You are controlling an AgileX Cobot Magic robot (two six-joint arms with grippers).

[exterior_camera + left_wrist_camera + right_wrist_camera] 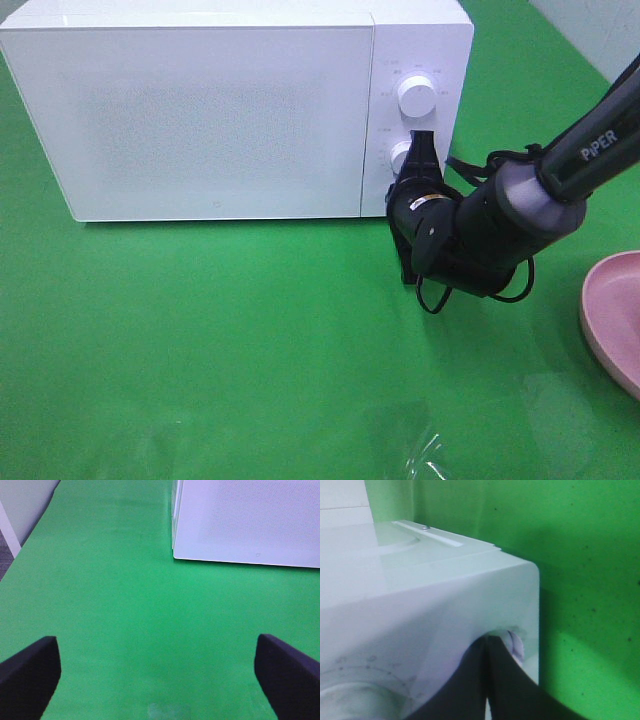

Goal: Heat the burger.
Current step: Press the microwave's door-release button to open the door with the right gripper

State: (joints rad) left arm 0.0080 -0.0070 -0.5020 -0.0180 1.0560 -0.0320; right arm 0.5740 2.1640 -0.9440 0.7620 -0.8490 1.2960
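The burger appears in no view. The white box-shaped microwave, standing toward the far left corner of the green-covered bench, has its frosted door closed, and nothing shows through it, so where the burger is cannot be told.

The lower round white knob on the microwave's control panel is half hidden behind the black right gripper. In the right wrist view the gripper's dark fingers are pressed together, with only a sliver of that knob showing just beside their tips. They do not pinch it; whether they touch it cannot be made out. The upper round white knob is in full view.

The shallow pink plate lies at the bench's right edge, cut off by the frame. A faint glossy patch near the front edge is too vague to identify.

The left gripper is seen only by its own camera: two dark fingertips spread wide over bare green cover, holding nothing.

Counted: one microwave, two knobs, one plate, two grippers.
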